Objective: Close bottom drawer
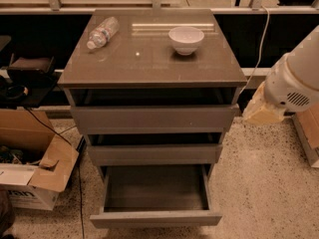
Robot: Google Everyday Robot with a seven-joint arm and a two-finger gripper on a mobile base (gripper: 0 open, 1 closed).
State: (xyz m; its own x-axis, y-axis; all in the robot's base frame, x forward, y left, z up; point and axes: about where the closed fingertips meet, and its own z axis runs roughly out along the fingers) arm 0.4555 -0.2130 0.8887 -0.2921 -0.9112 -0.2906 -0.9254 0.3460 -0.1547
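Note:
The bottom drawer (155,218) is the lowest of three grey-brown drawers in the cabinet (149,63). It is pulled far out, and its shallow box (155,188) is empty. The middle drawer (154,154) and the top drawer (153,118) stand slightly out. My gripper (259,111) is the beige end of the white arm (299,76). It hangs to the right of the cabinet at about the height of the top drawer, well above and right of the bottom drawer, touching nothing.
A plastic water bottle (102,32) lies on the cabinet top and a white bowl (186,39) stands there. An open cardboard box (35,176) and a black cable (55,133) are on the floor at the left. A wooden object (309,133) is at the right edge.

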